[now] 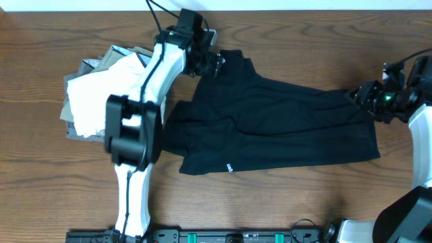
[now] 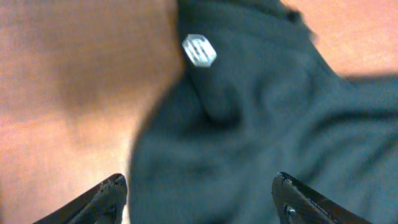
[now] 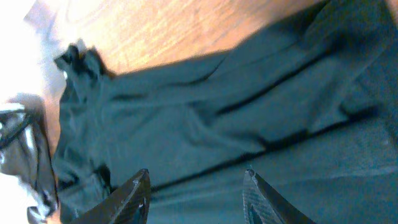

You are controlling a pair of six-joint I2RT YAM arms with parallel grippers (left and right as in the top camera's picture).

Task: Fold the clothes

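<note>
The clothes in play are a black T-shirt [image 1: 283,125] lying crumpled lengthwise across the middle of the wooden table, with a small white hem mark [image 1: 229,167] at its near edge. My left gripper [image 1: 214,65] hovers at the shirt's far left corner. In the left wrist view the left gripper [image 2: 198,183] is open wide over dark fabric [image 2: 261,124], which carries a white label [image 2: 199,50]. My right gripper [image 1: 359,94] sits at the shirt's right end. Seen from its wrist, the right gripper [image 3: 196,174] stands open above wrinkled black cloth [image 3: 205,118], gripping nothing.
A pile of white and grey garments [image 1: 91,94] lies at the left, partly behind the left arm [image 1: 138,115]. Bare wood [image 1: 304,202] shows in front of the shirt. The table's far edge runs close behind the left gripper.
</note>
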